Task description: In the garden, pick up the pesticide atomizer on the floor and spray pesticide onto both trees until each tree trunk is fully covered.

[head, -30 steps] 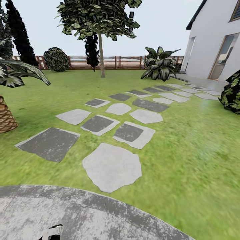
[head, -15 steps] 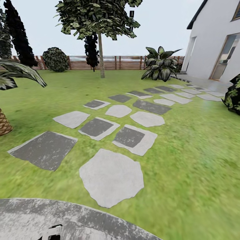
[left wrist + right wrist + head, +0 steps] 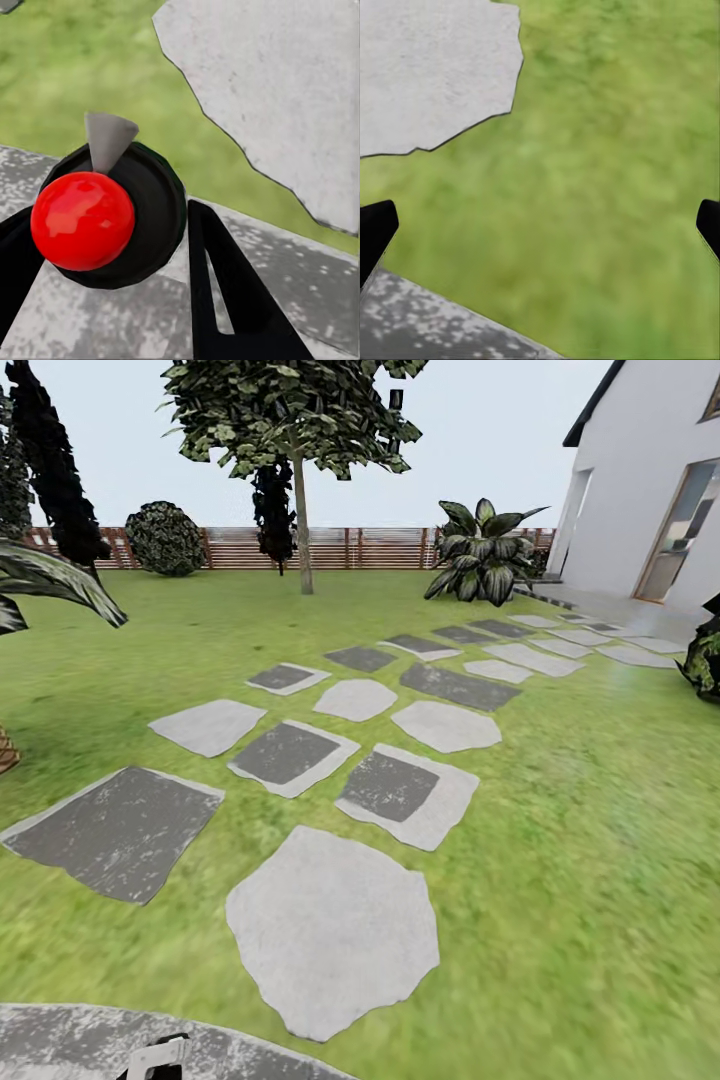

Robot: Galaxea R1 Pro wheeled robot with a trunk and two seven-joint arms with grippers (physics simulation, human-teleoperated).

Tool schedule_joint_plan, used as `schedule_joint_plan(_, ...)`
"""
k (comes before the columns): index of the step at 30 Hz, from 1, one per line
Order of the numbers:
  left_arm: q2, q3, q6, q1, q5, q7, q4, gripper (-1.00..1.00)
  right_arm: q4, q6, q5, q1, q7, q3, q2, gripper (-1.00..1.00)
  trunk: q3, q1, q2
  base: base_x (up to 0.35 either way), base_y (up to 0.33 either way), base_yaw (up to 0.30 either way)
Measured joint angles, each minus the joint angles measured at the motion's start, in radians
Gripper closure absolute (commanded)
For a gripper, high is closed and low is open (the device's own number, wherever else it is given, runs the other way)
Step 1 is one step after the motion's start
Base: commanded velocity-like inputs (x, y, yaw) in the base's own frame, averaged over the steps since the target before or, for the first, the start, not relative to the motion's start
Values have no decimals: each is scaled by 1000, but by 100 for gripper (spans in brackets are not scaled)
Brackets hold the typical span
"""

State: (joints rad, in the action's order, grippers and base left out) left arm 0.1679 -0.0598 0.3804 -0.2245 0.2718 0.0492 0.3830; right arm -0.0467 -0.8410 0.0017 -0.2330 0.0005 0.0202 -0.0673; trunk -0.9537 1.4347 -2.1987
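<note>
A: Where's the atomizer point(image 3: 105, 217)?

B: In the left gripper point(image 3: 112, 210). The left wrist view has it close up: a round black body with a glossy red ball on top and a grey cone-shaped nozzle beside the ball. One black finger point(image 3: 217, 292) lies against one side of the body and the other finger against the opposite side, so the gripper is closed around it.

A: What's underneath?

B: Dark mottled paving point(image 3: 300, 277), then a strip of lawn point(image 3: 67, 82) and a pale stone point(image 3: 285, 90).

A: And the right gripper point(image 3: 540, 229)?

B: Spread wide and holding nothing. In the right wrist view its two black fingertips sit at opposite edges, with grass between them, a pale stone to one side and a corner of the paving.

A: What does the head view add?

B: The distance. A tree point(image 3: 290, 410) stands at the far side of the lawn, its thin-looking straight trunk point(image 3: 303, 530) rising just in front of the fence point(image 3: 380, 548). A path of grey and pale stones point(image 3: 335, 930) runs from the paving at the bottom edge towards the house point(image 3: 650, 490) on the right.

A: Anything else?

B: A round bush point(image 3: 165, 538) and dark column trees point(image 3: 55, 470) by the fence, a broad-leaved plant point(image 3: 480, 555) near the house, and a palm frond point(image 3: 50, 580) at the left edge.
</note>
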Motion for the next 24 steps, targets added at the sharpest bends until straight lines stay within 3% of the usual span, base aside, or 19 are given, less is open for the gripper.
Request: schedule_joint_plan(24, 0, 1, 1, 7, 1, 0, 4, 100, 0, 0, 0, 0, 1, 0, 0, -100, 0, 0, 0, 340, 0, 0)
